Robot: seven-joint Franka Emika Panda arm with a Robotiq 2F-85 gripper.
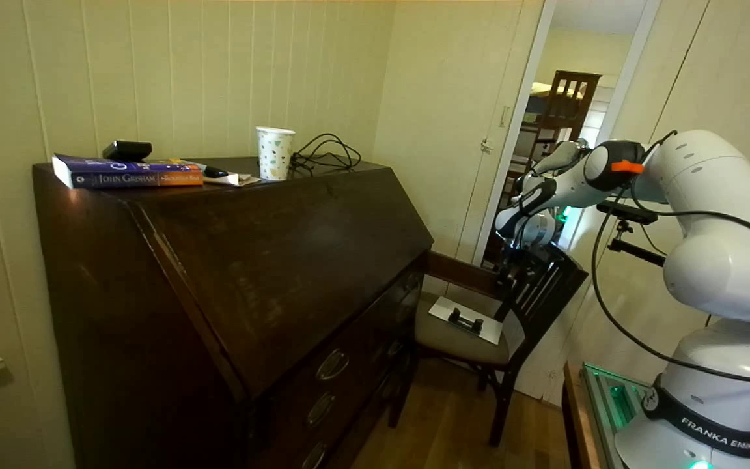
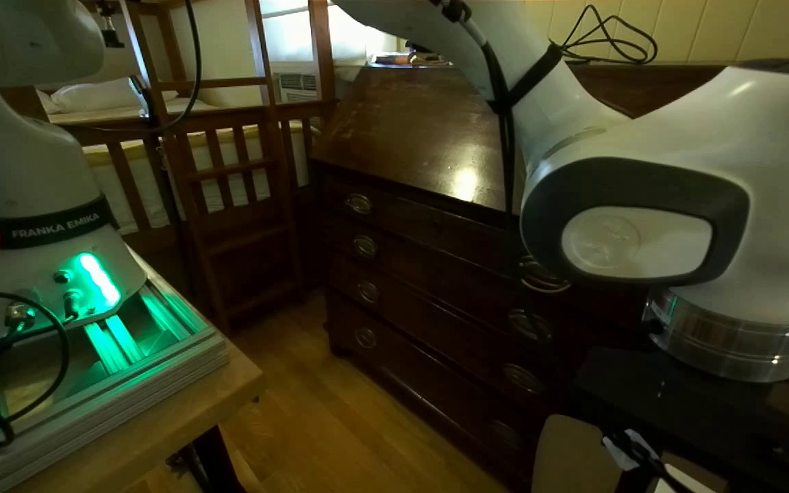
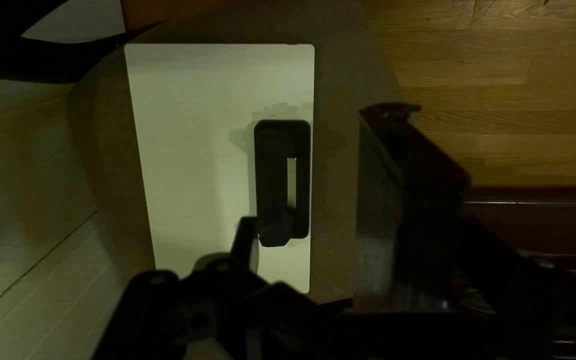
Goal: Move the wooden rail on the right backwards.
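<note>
While the pincer (image 1: 509,272) stood slack, its fingers (image 3: 243,245) spread wide and clamped on nothing, the wooden rail (image 1: 463,274) lay just ahead of it, on the side towards the slant-front counter (image 1: 284,280). The rail's long axis ran away from the pincer, from a free end close beside the fingers to the counter's front; whether they touched could not be told. In the wrist view the rail seemed to stand between the fingers, nearer one than the other. Backwards most likely meant away from the pincer along that axis, so a straight push on the free end looked like the need; a slanted one risked making the rail bind. Below the pincer was the chair (image 1: 446,342), bearing a pale plate (image 3: 193,125) with a black fitting (image 3: 272,145); the chair's slatted back rose close by the pincer and probably cramped any sideways swing. The cup (image 1: 275,153) and book (image 1: 134,177) sat well apart from it, atop the counter and out of the way.
</note>
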